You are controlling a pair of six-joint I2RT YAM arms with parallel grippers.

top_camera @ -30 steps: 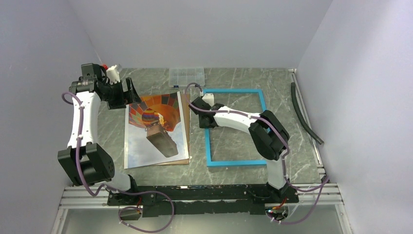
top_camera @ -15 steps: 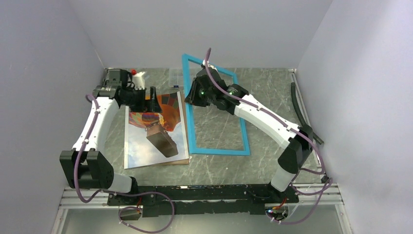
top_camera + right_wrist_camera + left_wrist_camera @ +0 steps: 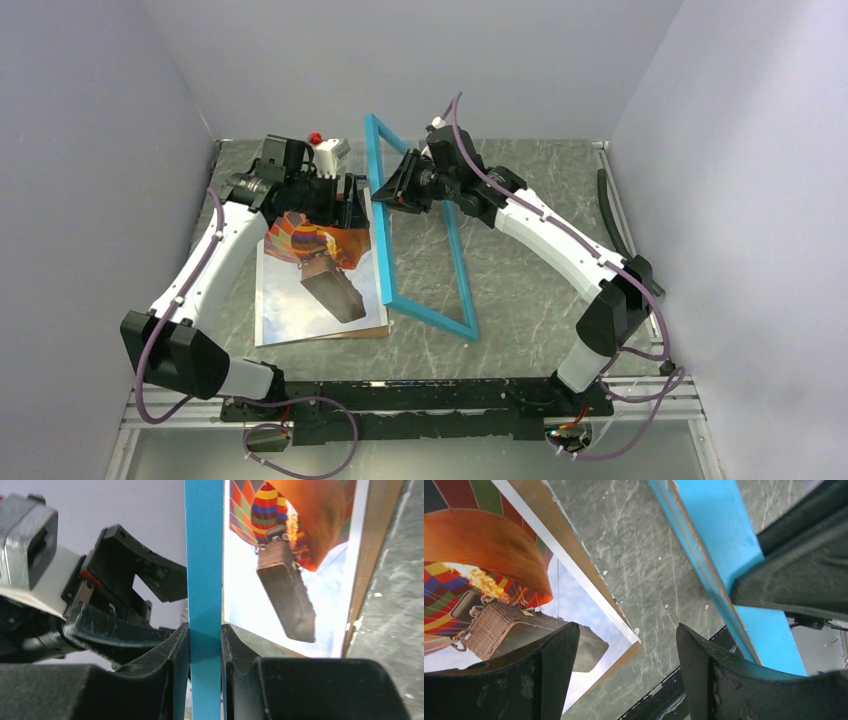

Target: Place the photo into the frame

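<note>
Two arms meet over a grey marble table (image 3: 530,200) boxed in by pale walls (image 3: 400,60). Since half a second ago the frame (image 3: 430,318) has swung steeper and stands almost on edge, with its lower rail on the marble. The right gripper (image 3: 205,630) pinches the frame's raised rail. Beyond that rail the photo (image 3: 310,290) lies face up on a brown board (image 3: 375,555). The left gripper (image 3: 625,635), now closer, hangs spread wide and holds nothing. It is just beside the blue rail, with the photo's edge beneath it.

Left tool (image 3: 345,205) hides photo (image 3: 300,300) top edge; backing board (image 3: 574,555) mostly under photo, pic crops rest
</note>
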